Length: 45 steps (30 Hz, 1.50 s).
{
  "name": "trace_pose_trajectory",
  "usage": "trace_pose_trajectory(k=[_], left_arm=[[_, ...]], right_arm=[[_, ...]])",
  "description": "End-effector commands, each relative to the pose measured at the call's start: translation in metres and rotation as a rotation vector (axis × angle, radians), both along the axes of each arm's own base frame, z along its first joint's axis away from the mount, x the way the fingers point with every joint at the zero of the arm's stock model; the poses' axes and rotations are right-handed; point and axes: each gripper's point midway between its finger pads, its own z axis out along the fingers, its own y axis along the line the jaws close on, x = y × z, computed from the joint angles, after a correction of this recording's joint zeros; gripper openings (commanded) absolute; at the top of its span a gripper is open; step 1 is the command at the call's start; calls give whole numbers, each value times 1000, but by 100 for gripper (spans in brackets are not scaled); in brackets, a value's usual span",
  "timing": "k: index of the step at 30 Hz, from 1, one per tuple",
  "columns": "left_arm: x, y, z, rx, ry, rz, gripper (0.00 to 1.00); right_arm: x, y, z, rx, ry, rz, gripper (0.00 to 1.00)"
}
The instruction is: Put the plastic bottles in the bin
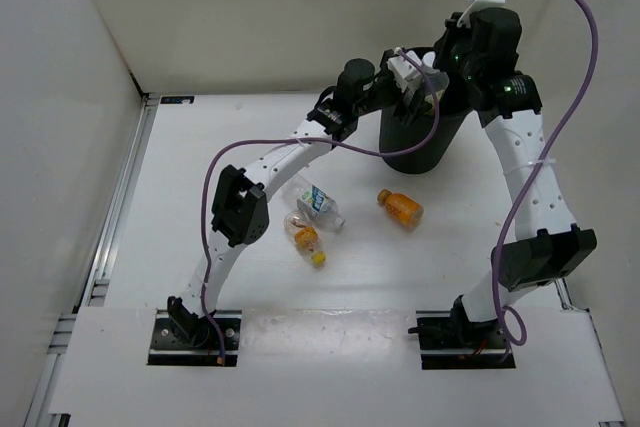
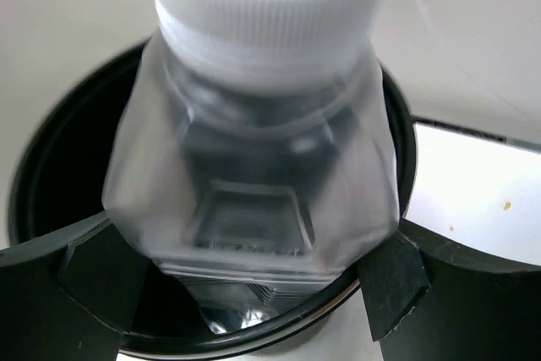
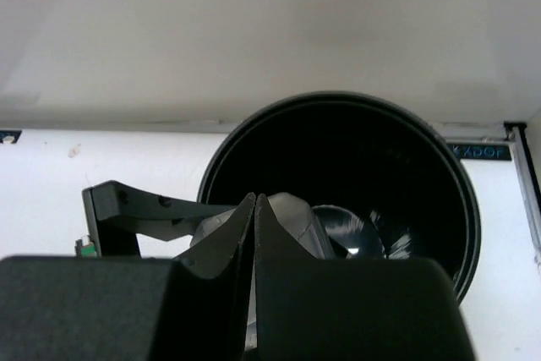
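Observation:
My left gripper [image 1: 418,85] [image 2: 245,281] is open around a clear bottle with a white cap [image 1: 407,71] [image 2: 254,150] over the open mouth of the black bin [image 1: 412,145] [image 2: 46,145]. My right gripper [image 1: 447,65] [image 3: 255,202] is shut and empty, hovering at the bin's rim [image 3: 473,209] beside the bottle [image 3: 317,219]. On the table lie a blue-white label bottle [image 1: 318,205], a small clear bottle with a yellow cap [image 1: 306,241] and a small orange bottle [image 1: 402,208].
White walls stand close behind and to the right of the bin. A metal rail [image 1: 120,207] runs along the table's left edge. Purple cables [image 1: 580,57] loop from both arms.

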Motion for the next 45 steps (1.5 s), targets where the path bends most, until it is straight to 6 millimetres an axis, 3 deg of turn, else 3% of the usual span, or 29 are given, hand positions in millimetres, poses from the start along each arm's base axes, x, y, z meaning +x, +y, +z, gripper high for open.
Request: trace_pose_trajectory(k=[1, 8, 12, 14, 19, 23, 25, 27, 28, 29, 30, 31, 32, 33, 34, 35, 37, 38, 39, 40, 41, 42, 43, 44, 45], left_arm=[[-17, 10, 73, -93, -105, -16, 100], [-30, 15, 95, -117, -121, -44, 100], [-38, 15, 99, -116, -125, -81, 100], [-49, 17, 113, -129, -144, -116, 100], [-62, 22, 132, -154, -154, -145, 100], [-49, 33, 136, -168, -128, -78, 100], [-45, 46, 153, -197, -134, -39, 100], [-31, 67, 155, -196, -117, 19, 100], [-33, 84, 169, -201, -122, 50, 100], [-25, 99, 166, -185, -97, 110, 100], [-8, 120, 146, -141, -70, 176, 100], [-10, 143, 158, -138, -85, 226, 100], [1, 164, 151, -112, -82, 318, 100], [12, 190, 144, -58, -109, 400, 100], [11, 212, 129, -7, -100, 467, 100], [14, 230, 125, 23, -112, 529, 100], [15, 280, 110, 120, -123, 682, 100], [13, 295, 107, 141, -126, 730, 100], [12, 319, 101, 169, -115, 816, 100], [11, 340, 78, 223, -88, 868, 100], [-2, 359, 83, 227, -84, 909, 100], [-8, 376, 75, 248, -68, 953, 100], [-12, 397, 43, 305, -18, 980, 100], [-27, 411, 47, 300, -20, 1000, 100], [-35, 423, 34, 321, 14, 1022, 100]], right_arm=[[-7, 3, -29, 21, 89, 9, 0], [-9, -6, -59, -10, 169, -37, 0], [1, -13, -73, -28, 216, -71, 0], [9, -19, -85, -41, 257, -95, 0], [15, -30, -79, -33, 259, -130, 0], [2, -37, -48, -23, 192, -149, 0], [-6, -44, -30, -29, 150, -175, 4], [-25, -48, -2, -46, 85, -166, 15], [-40, -52, 8, -56, 59, -163, 24], [-49, -48, 11, -64, 48, -126, 50], [-57, -47, 12, -89, 40, -96, 63], [-74, -45, 24, -89, 1, -64, 73], [-79, -41, 5, -103, 40, -31, 87], [-86, -40, -4, -123, 52, -9, 92], [-101, -30, -4, -129, 43, 34, 96], [-106, -25, -37, -145, 117, 54, 100], [-123, -13, -59, -169, 160, 106, 100], [-132, -7, -91, -186, 242, 136, 100], [-143, 3, -104, -195, 271, 180, 100], [-148, 8, -122, -217, 313, 204, 100], [-159, 12, -151, -243, 381, 240, 100], [-171, 23, -168, -295, 422, 306, 100], [-178, 28, -185, -339, 464, 339, 100], [-184, 31, -200, -390, 500, 363, 100], [-193, 38, -225, -467, 567, 397, 100]])
